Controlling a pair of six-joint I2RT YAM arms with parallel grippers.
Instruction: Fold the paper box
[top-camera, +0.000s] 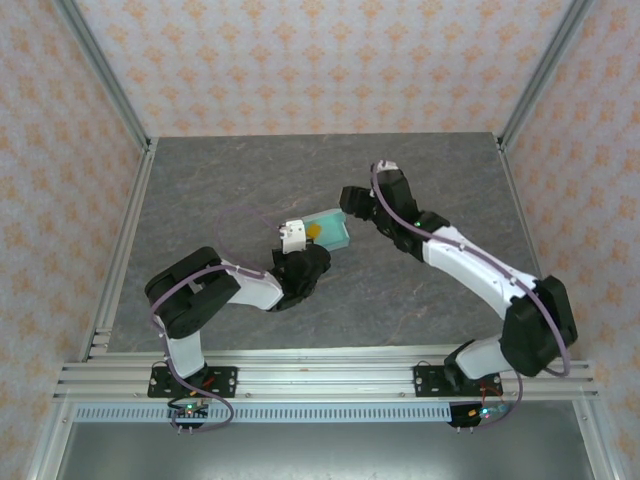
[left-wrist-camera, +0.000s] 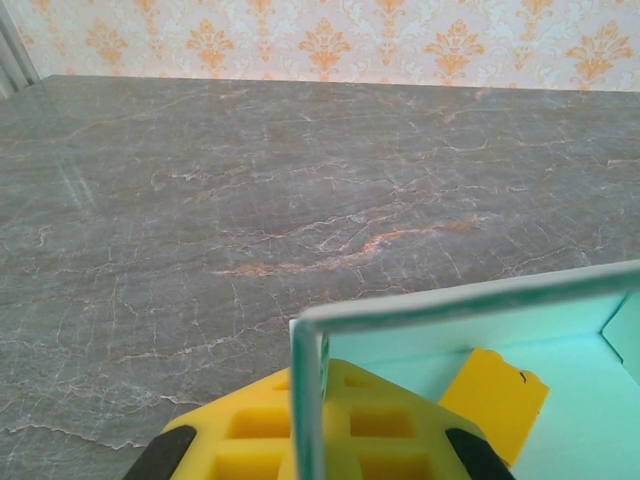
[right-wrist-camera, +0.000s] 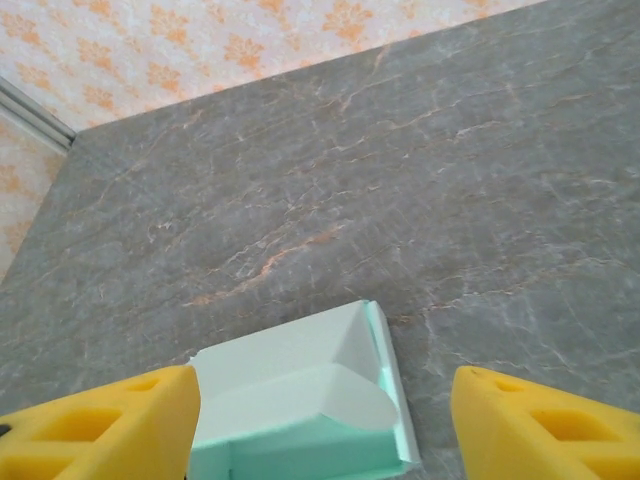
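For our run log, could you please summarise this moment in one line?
left hand: pinching paper box wall | right hand: open, raised clear of box | box: walls raised, top open

Black-and-white arms (top-camera: 255, 288), yellow claw pads (right-wrist-camera: 110, 425)

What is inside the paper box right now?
A small orange piece lies flat against the mint inner surface of the paper box. Anything beneath that piece is covered by it.
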